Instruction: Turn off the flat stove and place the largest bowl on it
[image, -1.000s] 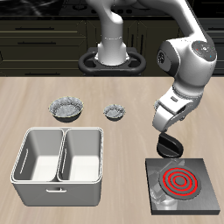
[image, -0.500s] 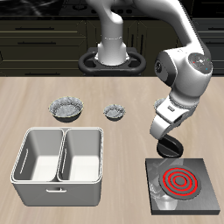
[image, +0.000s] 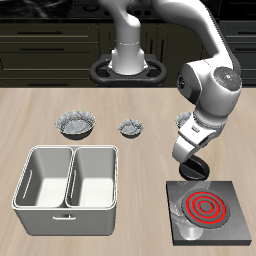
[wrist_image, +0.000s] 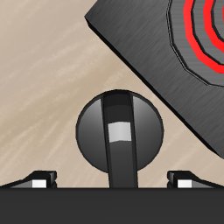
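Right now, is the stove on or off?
On. The stove's rings glow bright red, and the gripper hangs over its knob.

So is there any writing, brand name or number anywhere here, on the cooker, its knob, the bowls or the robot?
None can be read: the flat stove shows only red rings, its knob only a plain pale mark, and the bowls, the metal tub and the robot arm are bare.

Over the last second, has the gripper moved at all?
Yes. In the exterior view the gripper has edged slightly toward the table's front, closer to the stove, and hangs right over its knob.
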